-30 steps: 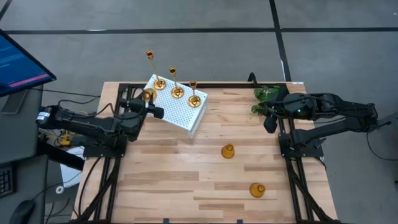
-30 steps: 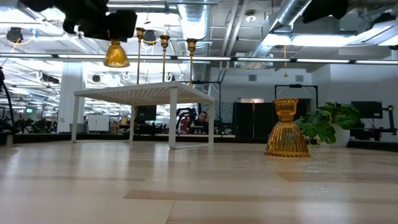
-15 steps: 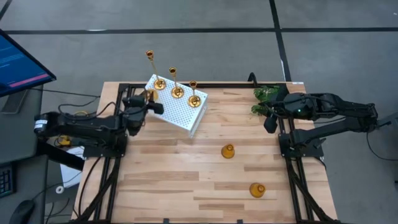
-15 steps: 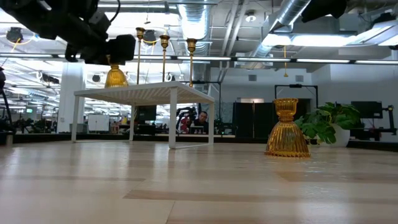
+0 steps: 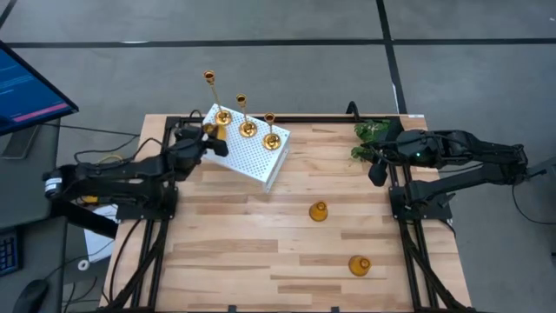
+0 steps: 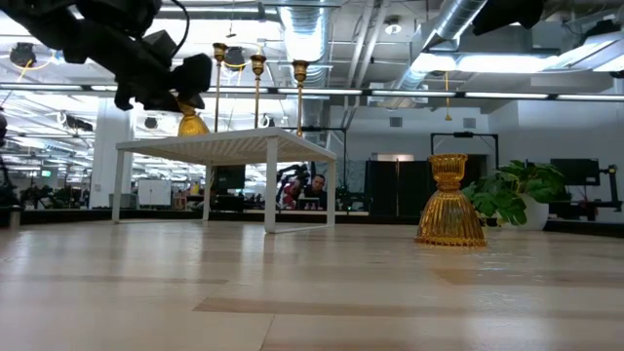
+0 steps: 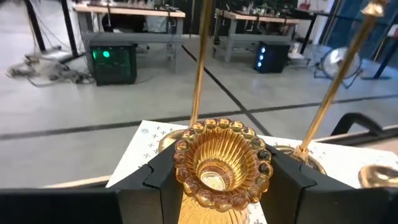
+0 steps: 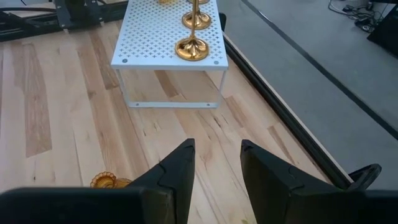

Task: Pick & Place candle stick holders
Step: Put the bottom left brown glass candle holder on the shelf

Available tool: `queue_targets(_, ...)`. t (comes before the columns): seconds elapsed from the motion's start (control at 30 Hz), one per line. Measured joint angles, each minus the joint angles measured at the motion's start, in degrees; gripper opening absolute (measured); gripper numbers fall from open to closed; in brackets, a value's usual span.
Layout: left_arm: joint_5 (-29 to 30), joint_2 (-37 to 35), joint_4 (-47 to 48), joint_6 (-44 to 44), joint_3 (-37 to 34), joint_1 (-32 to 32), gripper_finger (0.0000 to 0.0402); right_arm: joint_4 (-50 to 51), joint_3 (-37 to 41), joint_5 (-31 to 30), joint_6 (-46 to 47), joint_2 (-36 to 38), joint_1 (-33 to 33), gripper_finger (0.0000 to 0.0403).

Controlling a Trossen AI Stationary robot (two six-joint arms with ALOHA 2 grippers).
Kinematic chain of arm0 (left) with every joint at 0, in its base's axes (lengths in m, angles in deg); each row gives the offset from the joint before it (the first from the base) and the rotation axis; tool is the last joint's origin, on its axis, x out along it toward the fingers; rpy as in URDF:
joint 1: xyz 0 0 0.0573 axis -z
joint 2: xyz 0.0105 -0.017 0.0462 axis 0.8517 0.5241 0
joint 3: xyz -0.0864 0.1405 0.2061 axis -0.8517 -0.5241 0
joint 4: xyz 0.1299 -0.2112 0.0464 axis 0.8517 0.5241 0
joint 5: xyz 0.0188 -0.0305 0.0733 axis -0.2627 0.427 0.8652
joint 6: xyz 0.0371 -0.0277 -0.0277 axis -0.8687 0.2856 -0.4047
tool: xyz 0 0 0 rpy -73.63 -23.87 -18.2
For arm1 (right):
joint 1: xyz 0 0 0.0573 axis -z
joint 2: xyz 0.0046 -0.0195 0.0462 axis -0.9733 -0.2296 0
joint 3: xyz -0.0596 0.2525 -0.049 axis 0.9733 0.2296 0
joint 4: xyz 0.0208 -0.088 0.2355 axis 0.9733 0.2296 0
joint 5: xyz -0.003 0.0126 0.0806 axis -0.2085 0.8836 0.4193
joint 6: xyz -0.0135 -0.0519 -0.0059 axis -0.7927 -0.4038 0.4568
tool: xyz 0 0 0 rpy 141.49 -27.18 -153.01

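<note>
The left tool (image 5: 207,139) is clamped on a short bell-shaped gold ribbed candle stick holder (image 7: 222,163), holding it over the left edge of the white perforated metal rack (image 5: 252,152) in the upper left of the high view. In the left wrist view the fingers (image 7: 158,177) press the holder's sides just below its beaded rim. In the low view the holder (image 6: 192,123) appears just above the rack top (image 6: 224,142), at upper left of that frame; whether it already touches the rack cannot be told.

Three tall thin-stemmed gold candle stick holders already stand in a row along the rack's far edge: one at (image 5: 221,116), one at (image 5: 248,128) and one at (image 5: 272,139).

Two more short bell-shaped gold holders are on the light wooden plank table (image 5: 226,243): one (image 5: 319,210) near the middle of the high view, the other (image 5: 359,265) toward the lower right. Both are well apart from the rack.

The right tool (image 8: 216,163) waits at the upper right of the high view, next to a green leafy plant (image 5: 372,132), with its fingers parted and nothing between them.

As a judgement, the work is a little past halfway if the rack is the goal: three tall holders are placed, a fourth is about to be set down, and two short ones remain to be collected.
</note>
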Motion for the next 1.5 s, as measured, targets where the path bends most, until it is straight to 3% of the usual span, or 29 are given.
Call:
queue_targets(0.23,-0.7,-2.62,7.52,0.05,3.28,0.06,0.0158,-1.76,0.0,-0.13,-0.26,-0.02,0.03,0.012)
queue_targets(0.4,-4.32,-2.13,13.14,1.67,6.62,0.13,0.0157,-2.12,0.0,-0.13,-0.44,-0.04,0.02,0.012)
queue_targets(0.73,-8.12,-2.5,21.65,6.89,7.58,-0.09,0.0155,-2.25,0.0,-0.13,-0.44,-0.04,0.0,0.012)
queue_targets(0.97,-9.73,-2.7,32.69,6.55,14.26,-1.78,0.0156,-2.54,0.0,-0.13,-0.44,-0.04,0.03,0.012)
queue_targets(1.13,-12.49,-2.2,33.6,6.84,14.71,-2.72,0.0158,-2.54,0.0,-0.13,-0.44,-0.04,0.0,0.012)
queue_targets(1.5,-12.19,-1.08,35.18,4.98,14.65,-5.4,0.0161,-2.54,0.0,-0.13,-0.42,-0.04,0.0,0.012)
